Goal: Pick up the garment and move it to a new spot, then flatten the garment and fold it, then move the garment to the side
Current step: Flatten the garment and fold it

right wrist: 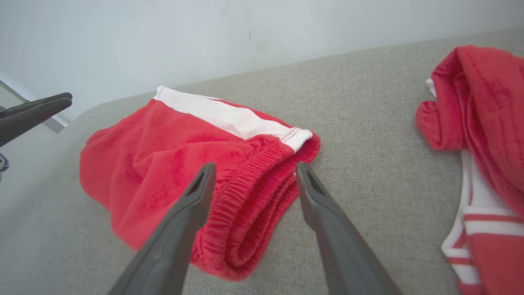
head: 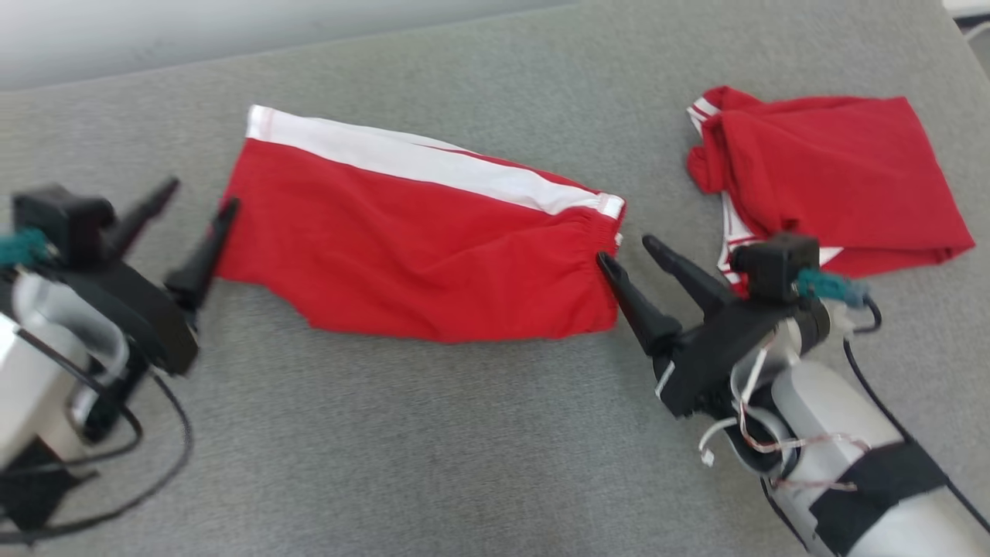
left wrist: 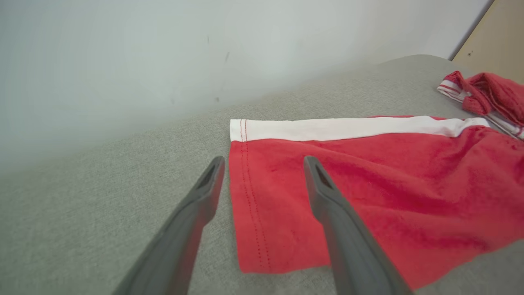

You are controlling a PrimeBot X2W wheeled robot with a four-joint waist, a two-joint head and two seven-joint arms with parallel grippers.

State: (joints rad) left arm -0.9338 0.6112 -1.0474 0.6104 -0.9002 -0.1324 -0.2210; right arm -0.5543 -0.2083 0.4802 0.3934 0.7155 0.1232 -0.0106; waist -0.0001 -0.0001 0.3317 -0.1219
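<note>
The garment is a pair of red shorts with a white side stripe, lying folded flat on the grey cushion. At its hem end, my left gripper stands open with nothing in it; in the left wrist view the left gripper straddles the stitched hem of the garment. Beside the elastic waistband my right gripper is open too. The right wrist view has the right gripper spread over the waistband of the garment, apart from the cloth.
A second red garment with white stripes lies crumpled at the right, close behind my right wrist, and the second garment also sits right of my fingers. A pale wall runs behind the cushion. Bare grey fabric stretches in front.
</note>
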